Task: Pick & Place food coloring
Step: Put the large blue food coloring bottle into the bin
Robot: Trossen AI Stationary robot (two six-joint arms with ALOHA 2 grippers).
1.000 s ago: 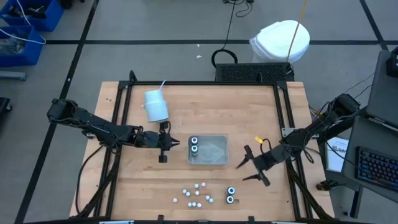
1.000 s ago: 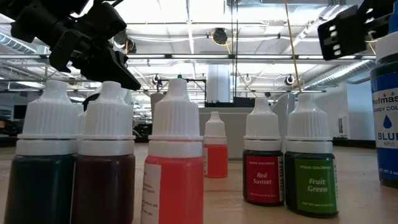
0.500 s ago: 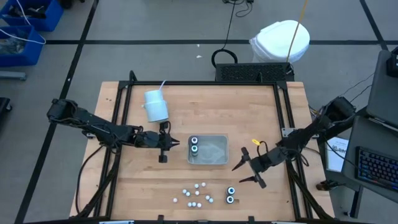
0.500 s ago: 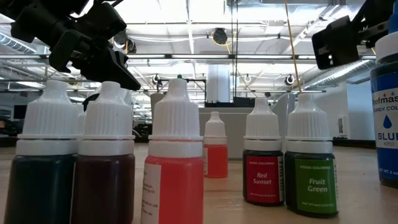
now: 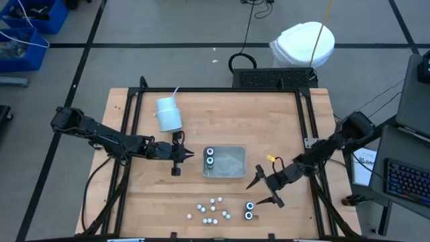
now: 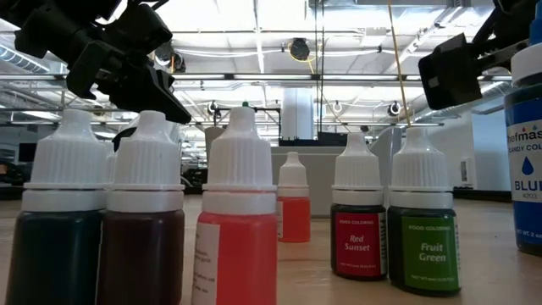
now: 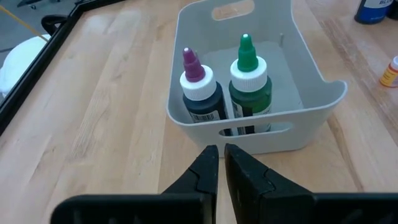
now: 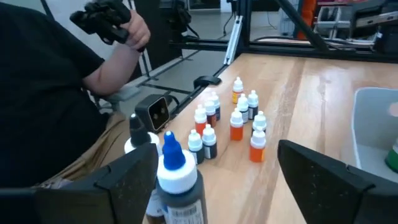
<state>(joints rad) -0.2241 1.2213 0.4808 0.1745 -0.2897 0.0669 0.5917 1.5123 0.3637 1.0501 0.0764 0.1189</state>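
Moved: my right hand [image 5: 262, 187] has slid across the desk [image 5: 222, 114] toward the near edge, from beside the tray's right side to just above the two larger bottles [image 5: 249, 210]; the left arm has not budged; no bottle has shifted.

Meaning: I read this as the approach to the next pick; the blue-tipped bottle [image 8: 176, 180] now sits between my right fingers in the right wrist view, so the reach looks nearly lined up; nothing is gripped yet.

Right hand: fingers spread wide, one either side of that blue-tipped bottle and clear of it; the arm stretches in from the right edge, angled down toward the near side; in the low view one dark finger pad [image 6: 449, 72] hangs high at the right.

Left hand: left hand [image 7: 221, 163] hovers just beside the tray [image 7: 311, 121], pointing at its slotted wall; fingers nearly together, holding nothing; waiting.

Food coloring: two larger bottles, a purple-tipped one [image 7: 200, 93] and a green-tipped one [image 7: 250, 84], stand upright side by side in the tray; the cluster of small bottles [image 5: 211, 210] stands on the desk near the front edge, left of the two larger ones.

Hedge: from above I cannot be sure which of that pair is the one between my fingers; probably the nearer to the tray.
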